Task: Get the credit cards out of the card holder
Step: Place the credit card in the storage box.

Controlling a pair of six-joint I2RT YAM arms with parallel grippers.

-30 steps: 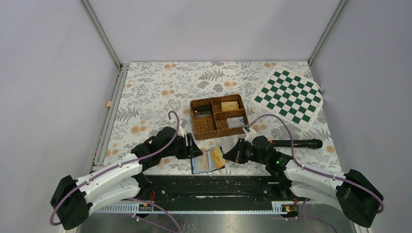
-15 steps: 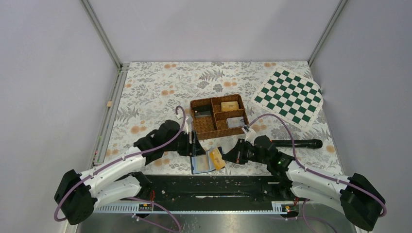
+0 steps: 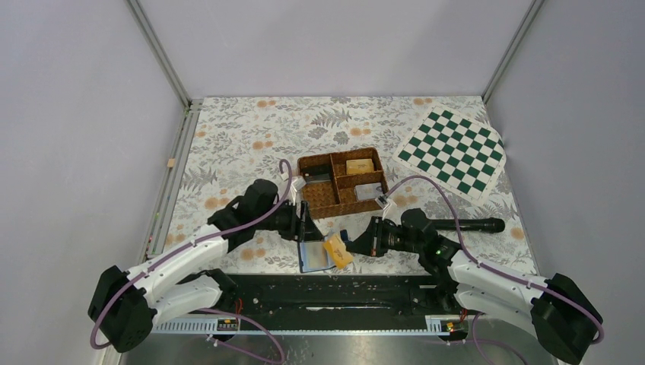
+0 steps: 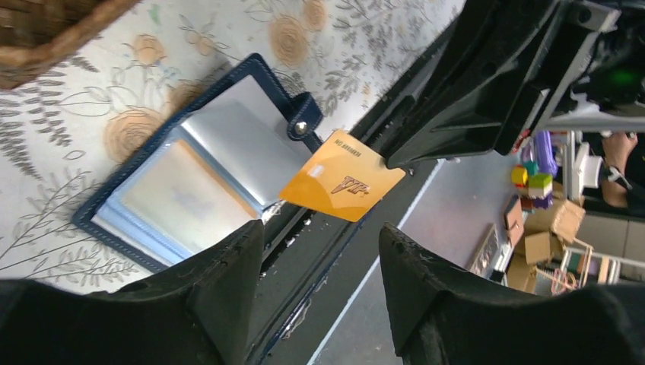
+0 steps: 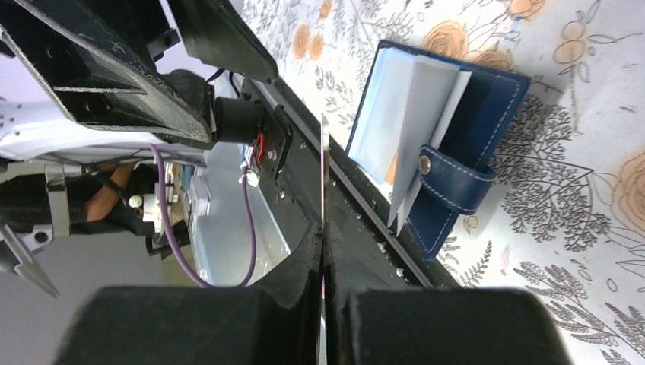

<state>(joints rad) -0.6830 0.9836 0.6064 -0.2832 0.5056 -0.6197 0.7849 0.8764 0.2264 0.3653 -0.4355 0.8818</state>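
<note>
A: A floral-print tablecloth (image 3: pixel 228 144) covers the table, with plain grey walls on three sides. Where is the card holder?

B: The card holder (image 3: pixel 312 257) lies open, light blue inside up. It is at the near edge of the cloth, between the two grippers and just near of the wicker tray (image 3: pixel 340 211). Its snap tab (image 5: pixel 450 185) sticks out at the right edge.

A: And the right gripper?

B: The right gripper (image 3: pixel 351 245) is clenched on an orange card (image 3: pixel 337 252), pinching it by one edge. The card is held up over the right part of the holder, beside the tab. From the right wrist it shows edge-on, a thin line rising from the closed fingertips.

A: The left one?

B: The left gripper (image 3: pixel 305 229) hangs over the holder's far side, its fingers (image 4: pixel 220 289) spread with nothing between them.

A: More cards inside?

B: An orange tint shows through one clear sleeve, but I cannot tell what it is.

A: What else is there?

B: A green-and-white chessboard (image 3: pixel 454 152) lies at the far right. A black torch (image 3: pixel 465 225) lies on the cloth right of the right gripper.
</note>
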